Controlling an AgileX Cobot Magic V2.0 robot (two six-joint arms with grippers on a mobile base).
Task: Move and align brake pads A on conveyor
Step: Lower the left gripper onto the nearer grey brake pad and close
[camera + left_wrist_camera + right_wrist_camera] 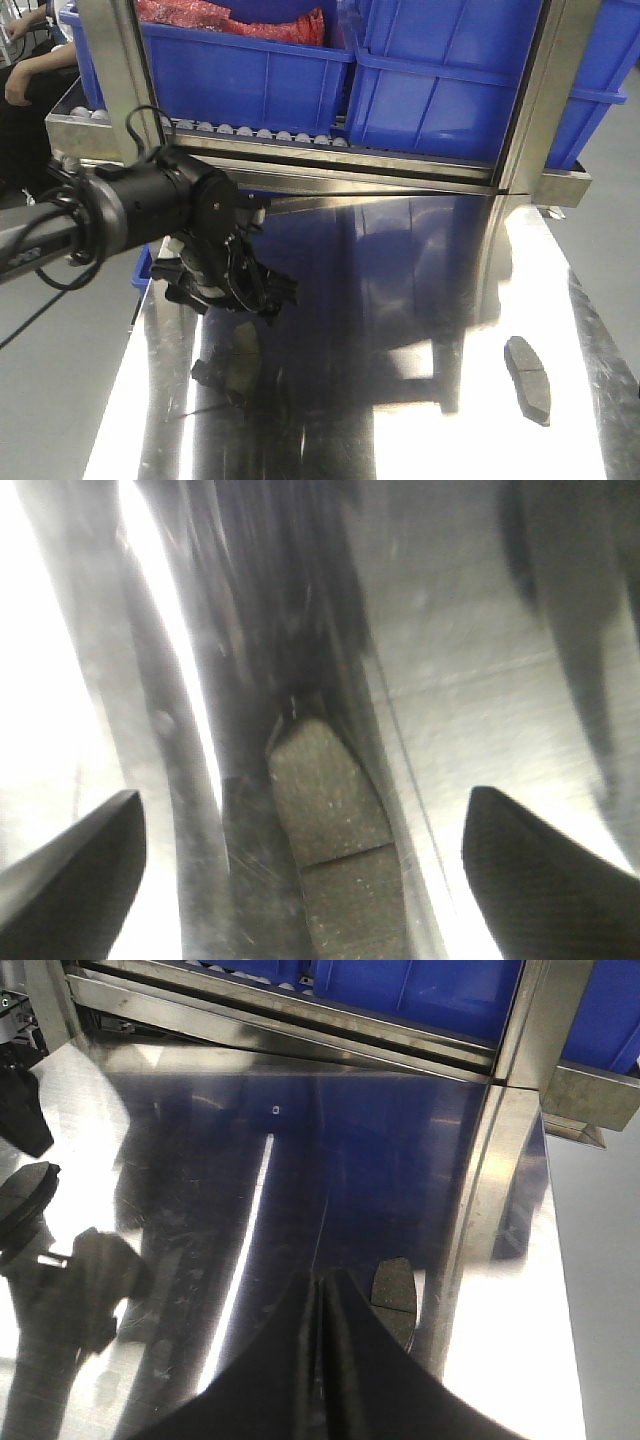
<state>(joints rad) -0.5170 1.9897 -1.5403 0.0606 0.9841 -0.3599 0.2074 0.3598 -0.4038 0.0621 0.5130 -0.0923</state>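
Two pads in view, both on the steel tabletop [400,300]; a roller conveyor under the blue bins.

Risks, as judged: the steel looks slick and the pads lie flat and thin. If one finger meets the left pad first, it may skid or pivot instead of seating. Fingers closing too high would ride over it; too low and they scrape the steel. Glare also hides the pad's edges.

Right pad [527,378] lies farthest from the rack [350,172], near the tabletop's right edge. Right pincer [322,1285] is clenched on nothing. That pad lies well below its tip, not touching as far as I can tell.

Left pad [335,850] lies a little nearer the rack. Left pincer [302,798] is released, jaws wide. The pad sits between them, roughly centred and apart from both fingers, with its long axis along them. Height above the pad unclear.
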